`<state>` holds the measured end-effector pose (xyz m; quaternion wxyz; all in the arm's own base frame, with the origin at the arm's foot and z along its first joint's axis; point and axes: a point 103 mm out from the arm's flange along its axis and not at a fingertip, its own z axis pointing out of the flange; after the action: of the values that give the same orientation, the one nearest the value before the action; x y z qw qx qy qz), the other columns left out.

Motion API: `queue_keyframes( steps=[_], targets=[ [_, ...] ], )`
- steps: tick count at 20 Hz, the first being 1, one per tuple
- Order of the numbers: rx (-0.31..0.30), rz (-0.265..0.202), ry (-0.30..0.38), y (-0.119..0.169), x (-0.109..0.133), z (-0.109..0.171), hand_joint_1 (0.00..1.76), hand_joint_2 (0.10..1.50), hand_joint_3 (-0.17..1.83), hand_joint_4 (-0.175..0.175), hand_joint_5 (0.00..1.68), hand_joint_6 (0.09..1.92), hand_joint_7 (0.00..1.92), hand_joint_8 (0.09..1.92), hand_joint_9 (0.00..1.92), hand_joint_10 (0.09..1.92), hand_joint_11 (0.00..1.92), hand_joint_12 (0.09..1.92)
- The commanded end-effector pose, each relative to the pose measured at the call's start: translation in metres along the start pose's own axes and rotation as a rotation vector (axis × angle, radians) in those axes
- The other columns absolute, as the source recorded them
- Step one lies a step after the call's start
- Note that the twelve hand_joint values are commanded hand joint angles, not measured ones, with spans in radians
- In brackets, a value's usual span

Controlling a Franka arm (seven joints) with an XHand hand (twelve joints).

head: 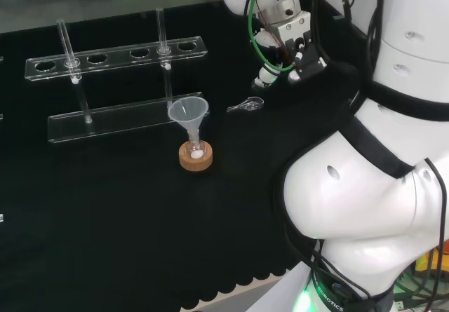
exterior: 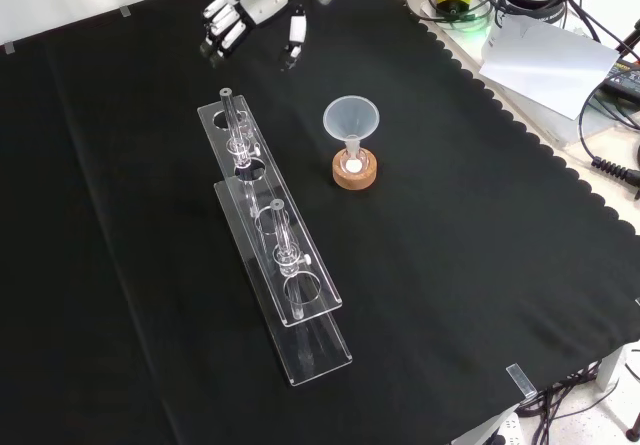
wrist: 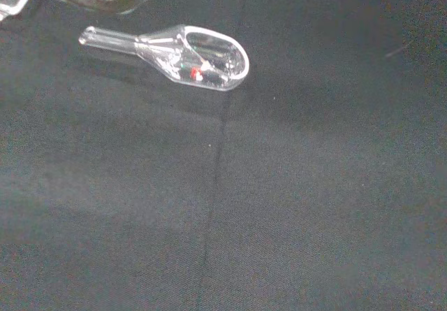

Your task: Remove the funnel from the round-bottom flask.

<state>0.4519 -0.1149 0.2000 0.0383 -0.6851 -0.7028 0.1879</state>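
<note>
Head view, left to right: a clear test-tube rack (head: 116, 56) standing on the black cloth (head: 105, 221), with two glass tubes (head: 66, 42) upright in its holes. To its right, near the view's middle, a clear funnel (head: 189, 110) sitting stem-down in the neck of a small round-bottom flask (head: 196, 151), the flask resting on a cork ring (head: 196, 160) and holding something white. Further right, a small clear glass scoop (head: 247, 104) lying flat on the cloth, apart from the flask. Above it, the hand (head: 284, 63) hanging in the air, touching nothing.

Front view: hand (exterior: 245, 10) at the top edge, fingers straight and relaxed, empty, well apart from the funnel (exterior: 350, 118), which stands right of the rack (exterior: 270, 225).

Wrist view: scoop (wrist: 188, 58) lying on its side on the cloth.
</note>
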Motion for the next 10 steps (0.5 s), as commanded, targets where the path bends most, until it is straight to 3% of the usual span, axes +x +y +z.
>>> queue_keyframes(
  steps=[1, 7, 10],
  targets=[
    [-0.001, 0.025, -0.008, -0.031, 0.016, -0.016, 0.78, 0.68, 0.44, -0.069, 0.34, 0.09, 0.0, 0.57, 0.25, 0.72, 0.04, 1.42],
    [-0.002, 0.003, 0.003, -0.055, 0.039, -0.032, 0.76, 0.69, 0.44, -0.069, 0.34, 0.09, 0.0, 0.57, 0.26, 0.72, 0.06, 1.42],
    [0.019, -0.011, 0.055, -0.068, 0.053, -0.039, 0.7, 0.7, 0.45, -0.071, 0.32, 0.09, 0.03, 0.6, 0.29, 0.72, 0.11, 1.42]
  ],
)
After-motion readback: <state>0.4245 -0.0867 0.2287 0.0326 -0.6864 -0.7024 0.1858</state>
